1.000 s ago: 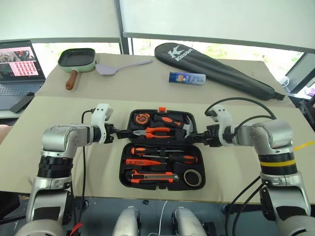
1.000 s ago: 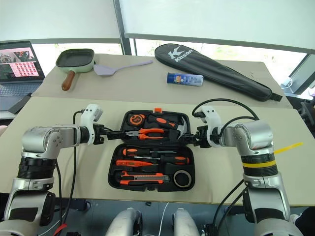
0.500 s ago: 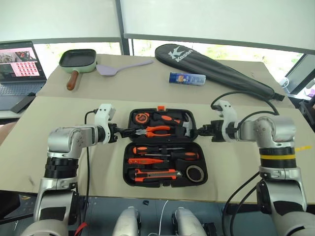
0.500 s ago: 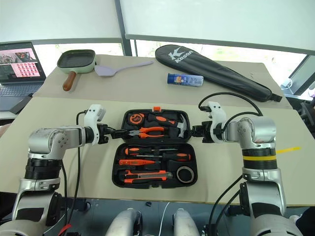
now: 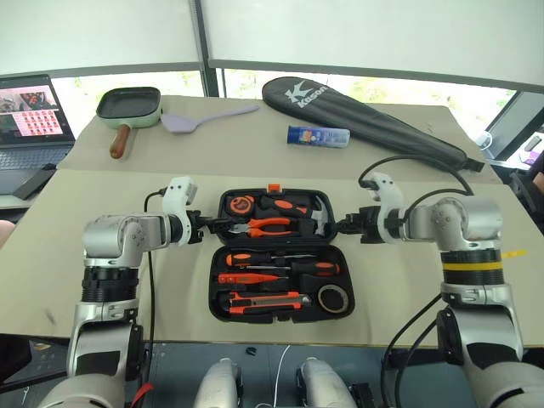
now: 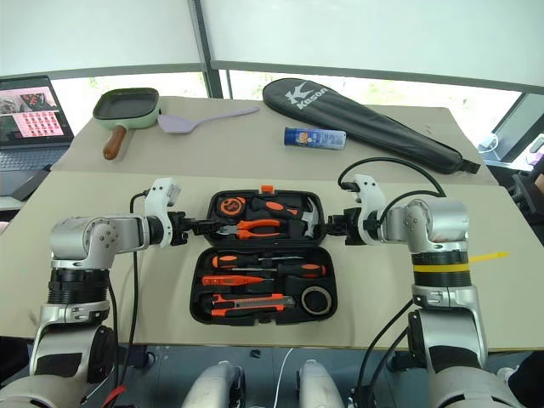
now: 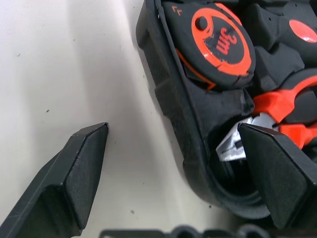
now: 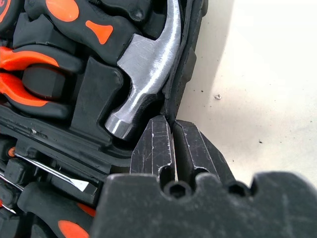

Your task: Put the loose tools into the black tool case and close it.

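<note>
The left pincer (image 5: 210,228) is being held spread wide, one finger (image 7: 74,178) over the bare counter (image 5: 110,204) and the other finger (image 7: 277,173) inside the case beside the pliers (image 5: 270,226), so that the left wall of the black tool case (image 5: 280,263) is being straddled. The right pincer (image 5: 340,227) is being kept pressed together, its tips being set against the case's right rim just beside the steel hammer (image 8: 143,69). Both forearms are being held low and level, pointed inward at each other from either side of the far half of the case. The case is being shown lying open on the counter between the arms, with two screwdrivers (image 5: 280,259), a tester pen (image 5: 246,278), a utility knife (image 5: 268,300) and a tape roll (image 5: 334,298) seated in its near half. A tape measure (image 7: 213,39) is being shown in the far half.
</note>
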{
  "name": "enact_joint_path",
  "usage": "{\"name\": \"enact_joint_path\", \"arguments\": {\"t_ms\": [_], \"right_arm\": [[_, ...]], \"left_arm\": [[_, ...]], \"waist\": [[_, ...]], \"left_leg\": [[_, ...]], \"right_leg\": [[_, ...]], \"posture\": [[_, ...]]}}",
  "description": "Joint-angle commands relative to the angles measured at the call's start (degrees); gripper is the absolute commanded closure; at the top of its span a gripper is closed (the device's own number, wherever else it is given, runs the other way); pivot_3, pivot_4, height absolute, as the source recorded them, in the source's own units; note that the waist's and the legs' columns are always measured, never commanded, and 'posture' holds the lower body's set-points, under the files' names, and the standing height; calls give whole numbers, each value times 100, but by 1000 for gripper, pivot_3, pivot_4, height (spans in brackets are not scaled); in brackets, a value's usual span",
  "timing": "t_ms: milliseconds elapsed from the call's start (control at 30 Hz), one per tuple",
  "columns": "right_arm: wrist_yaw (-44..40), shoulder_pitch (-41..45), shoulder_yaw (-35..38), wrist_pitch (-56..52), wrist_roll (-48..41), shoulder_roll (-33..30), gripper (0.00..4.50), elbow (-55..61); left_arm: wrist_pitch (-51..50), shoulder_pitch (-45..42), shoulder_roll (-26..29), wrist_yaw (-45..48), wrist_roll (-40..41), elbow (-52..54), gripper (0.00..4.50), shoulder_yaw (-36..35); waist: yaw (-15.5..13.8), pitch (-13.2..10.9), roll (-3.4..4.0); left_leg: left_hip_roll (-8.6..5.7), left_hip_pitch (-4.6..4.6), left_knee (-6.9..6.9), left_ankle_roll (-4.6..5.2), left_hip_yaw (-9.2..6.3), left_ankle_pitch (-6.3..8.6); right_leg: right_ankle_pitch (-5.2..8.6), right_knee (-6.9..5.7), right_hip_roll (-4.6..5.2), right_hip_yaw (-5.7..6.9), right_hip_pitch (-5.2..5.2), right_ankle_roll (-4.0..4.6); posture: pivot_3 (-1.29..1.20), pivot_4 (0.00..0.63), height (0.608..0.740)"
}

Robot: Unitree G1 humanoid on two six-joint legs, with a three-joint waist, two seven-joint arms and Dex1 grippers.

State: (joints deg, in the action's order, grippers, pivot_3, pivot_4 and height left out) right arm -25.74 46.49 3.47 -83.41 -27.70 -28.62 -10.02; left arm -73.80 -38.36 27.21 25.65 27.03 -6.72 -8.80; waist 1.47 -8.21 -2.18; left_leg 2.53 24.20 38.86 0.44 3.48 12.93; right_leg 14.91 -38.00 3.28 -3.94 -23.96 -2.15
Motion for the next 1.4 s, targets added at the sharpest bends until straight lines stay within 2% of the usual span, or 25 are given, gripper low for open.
{"name": "enact_joint_path", "arguments": {"t_ms": [33, 100, 200, 400, 600, 733, 833, 900, 1033, 1100, 1167, 1233, 1333, 1367, 1400], "right_arm": [[115, 48, -323, -11, 235, -30, 4399, -129], [128, 84, -453, 4, 285, -31, 4500, -137], [149, 132, -478, -18, 329, 17, 4500, -206], [140, 127, -378, 300, 376, 125, 4500, -97], [-317, -447, -136, 1561, 204, 141, 4500, 744], [-477, -1003, -103, 2372, 325, -40, 4500, 1315], [-700, -1650, -191, 3276, 544, -260, 4500, 1881], [-894, -2120, -327, 4085, 840, -482, 4500, 2245], [-1582, -3423, -846, 7019, 1952, -1223, 4500, 2542], [-1630, -3856, -923, 7443, 2145, -1358, 4500, 2377], [-1503, -4105, -938, 8156, 2471, -1425, 4500, 2076], [-1084, -4208, -920, 9462, 3101, -1463, 4500, 1659], [-582, -4305, -855, 10843, 3663, -1479, 4500, 1127], [-550, -4353, -850, 11074, 3701, -1492, 3803, 998], [-616, -4439, -876, 11325, 3713, -1565, 3626, 811]], "left_arm": [[-136, 28, -31, -87, -51, -82, 537, 70], [-141, 34, -36, -141, -77, -99, 1135, 70], [-145, 89, -40, -196, -126, -34, 2338, 148], [101, 233, -94, -339, -203, 227, 4443, 74], [1719, 642, -315, 51, -103, 467, 4490, -195], [3560, 1100, -295, 857, -135, 561, 4490, -309], [5262, 1578, -420, 1493, -183, 601, 4490, -459], [6080, 1937, -399, 1866, -277, 611, 4490, -436], [8546, 2802, -192, 2448, -1026, 365, 4490, -273], [9597, 3172, 95, 2563, -1624, 62, 4490, -55], [10242, 3404, 199, 2531, -1819, -161, 4490, -25], [10706, 3561, 253, 2381, -1879, -326, 4490, -97], [10967, 3791, 336, 2413, -1702, -384, 4490, -92], [11004, 3841, 348, 2445, -1618, -393, 3733, -75], [11148, 3914, 444, 2516, -1642, -405, 3585, -31]], "waist": [[14, 1, 0], [29, 2, -3], [55, 5, -5], [65, 5, -4], [87, 2, -1], [89, -3, 1], [80, -4, 1], [71, -4, 1], [33, -4, 1], [7, 0, -3], [-4, 4, -4], [-13, 4, -4], [-26, 5, -9], [-30, 6, -9], [-31, 6, -9]], "left_leg": [[1, -3, 0, 0, -1, 0], [0, -6, 0, -1, -1, 0], [0, -14, 1, -1, -2, 0], [1, -87, -17, -2, -5, 0], [2, -86, -18, -3, -5, 0], [2, -53, -18, -4, -4, -1], [2, 25, -21, -4, -1, -1], [4, 60, -22, -5, -2, -1], [6, 69, -42, -1, 3, 6], [2, 62, -56, 5, 6, 15], [7, 29, -70, 4, 12, 21], [10, -14, -78, 4, 24, 21], [22, -83, -85, 4, 53, 24], [22, -86, -86, 4, 59, 24], [24, -90, -86, 4, 69, 24]], "right_leg": [[0, 0, -1, 0, 4, 0], [0, 0, -1, 0, 8, 0], [0, 1, 0, 0, 18, 0], [1, 25, 1, 5, 94, 0], [-1, 24, -2, 0, 89, 3], [-2, 32, -1, 0, 64, 3], [-3, 34, 4, -1, -18, 3], [-5, 40, 4, 1, -46, 2], [-8, 88, 8, 5, -42, -3], [-8, 107, 13, 8, -33, -4], [-8, 123, 12, 6, -7, -4], [-7, 129, 12, 2, 37, -3], [1, 138, 13, 5, 99, 3], [1, 136, 14, 4, 99, 3], [2, 131, 12, 3, 99, 5]], "posture": [[0, 150, 740], [0, 150, 740], [0, 150, 740], [0, 150, 740], [0, 150, 740], [0, 150, 740], [0, 150, 740], [0, 150, 740], [0, 150, 740], [0, 150, 740], [0, 150, 740], [0, 150, 740], [0, 150, 740], [0, 150, 740], [0, 150, 740]]}}
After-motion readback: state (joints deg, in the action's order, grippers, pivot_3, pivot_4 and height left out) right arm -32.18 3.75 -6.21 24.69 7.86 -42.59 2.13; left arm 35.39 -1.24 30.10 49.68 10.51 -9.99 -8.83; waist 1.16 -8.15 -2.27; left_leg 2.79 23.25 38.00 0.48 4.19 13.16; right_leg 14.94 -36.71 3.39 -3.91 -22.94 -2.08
